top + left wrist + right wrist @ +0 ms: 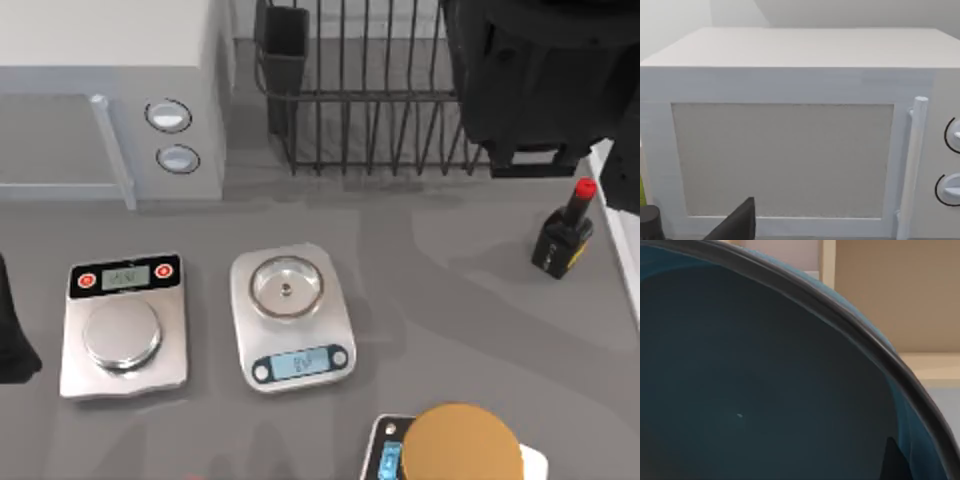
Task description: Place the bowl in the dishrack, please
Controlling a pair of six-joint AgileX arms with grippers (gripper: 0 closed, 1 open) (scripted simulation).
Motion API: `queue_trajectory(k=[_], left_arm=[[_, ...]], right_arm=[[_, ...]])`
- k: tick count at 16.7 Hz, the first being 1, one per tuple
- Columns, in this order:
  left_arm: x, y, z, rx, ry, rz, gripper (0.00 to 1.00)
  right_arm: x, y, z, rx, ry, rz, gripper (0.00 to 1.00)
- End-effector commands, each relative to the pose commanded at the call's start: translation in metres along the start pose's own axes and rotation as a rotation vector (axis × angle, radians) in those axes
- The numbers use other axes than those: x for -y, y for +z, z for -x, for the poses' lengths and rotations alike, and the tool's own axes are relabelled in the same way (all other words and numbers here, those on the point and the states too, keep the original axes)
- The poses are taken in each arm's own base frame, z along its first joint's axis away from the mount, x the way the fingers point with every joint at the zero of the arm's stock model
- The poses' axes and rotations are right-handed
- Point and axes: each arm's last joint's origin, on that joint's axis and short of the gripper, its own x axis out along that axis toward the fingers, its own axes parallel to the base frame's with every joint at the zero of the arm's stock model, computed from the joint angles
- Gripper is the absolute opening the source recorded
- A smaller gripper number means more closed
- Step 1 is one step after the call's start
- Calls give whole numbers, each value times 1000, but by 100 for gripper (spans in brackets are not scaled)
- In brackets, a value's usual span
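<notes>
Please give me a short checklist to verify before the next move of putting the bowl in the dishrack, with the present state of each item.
1. Bowl close to the right wrist camera, apparently carried: ok, though the grip itself cannot be seen.
2. Right arm above the dishrack's right end: ok.
3. Dishrack tines bare where visible: ok; the part under the arm, cannot tell.
4. Right pincer open or shut: cannot tell.
5. Left arm parked at the table's left edge, away from the rack: ok.
6. Red-capped bottle stands apart from the rack: ok.
</notes>
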Motion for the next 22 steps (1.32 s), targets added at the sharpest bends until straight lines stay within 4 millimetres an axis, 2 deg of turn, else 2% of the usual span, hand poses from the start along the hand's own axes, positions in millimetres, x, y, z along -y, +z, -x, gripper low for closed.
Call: queue_trajectory(k=[2, 5, 9, 12, 14, 16, 17, 21, 22], left_arm=[[0, 0, 0, 0, 0, 0, 100], [0, 0, 0, 0, 0, 0, 100], [0, 0, 0, 0, 0, 0, 100], [0, 0, 0, 0, 0, 0, 100], [0, 0, 0, 0, 0, 0, 100], [0, 0, 0, 0, 0, 0, 100], [0, 0, 0, 0, 0, 0, 100], [0, 0, 0, 0, 0, 0, 100], [0, 0, 0, 0, 0, 0, 100]], right_arm=[[-3, -4, -5, -1, -1, 2, 0], [-19, -28, -35, -6, 1, 10, 0], [-34, -89, -104, 4, 4, -7, 0], [-25, -143, -155, 15, 3, -19, 0], [-13, -174, -180, 12, 1, -14, 0], [-2, -195, -196, 4, -1, -4, 0], [0, -199, -199, 2, -1, -2, 0], [0, -200, -199, 2, -1, -1, 0], [0, -200, -199, 2, -1, -1, 8]])
